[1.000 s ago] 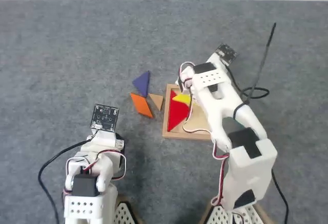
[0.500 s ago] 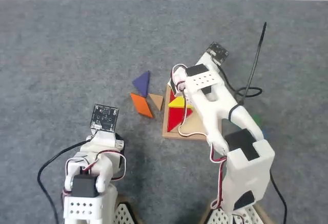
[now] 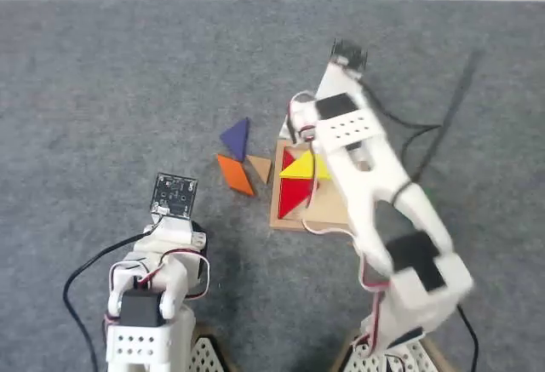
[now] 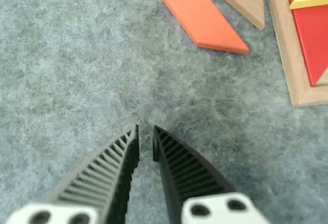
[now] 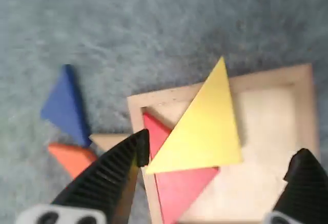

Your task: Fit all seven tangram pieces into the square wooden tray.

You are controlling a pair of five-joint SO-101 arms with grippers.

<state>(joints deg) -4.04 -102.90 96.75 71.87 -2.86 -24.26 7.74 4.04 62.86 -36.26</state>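
Note:
The square wooden tray [image 3: 332, 210] lies at mid-table. A red triangle [image 3: 292, 195] sits in its left part. A yellow triangle [image 5: 205, 126] rests on top of the red triangle [image 5: 177, 190], its tip over the tray's rim [image 5: 134, 112]. My right gripper [image 5: 221, 152] hangs open above the yellow piece, apart from it. A blue triangle [image 3: 237, 137], an orange parallelogram [image 3: 235, 174] and a tan triangle [image 3: 260, 167] lie on the carpet left of the tray. My left gripper [image 4: 146, 129] is shut and empty, low over the carpet, short of the orange parallelogram [image 4: 204, 21].
Grey carpet covers the whole table. The right arm [image 3: 358, 146] stretches over the tray's right half and hides it. The left arm [image 3: 166, 236] stays near the front edge. A black cable [image 3: 426, 146] runs along the right arm.
The right gripper has let go of the yellow triangle and lifted away from it. The yellow piece now lies on the red one. The left arm is still.

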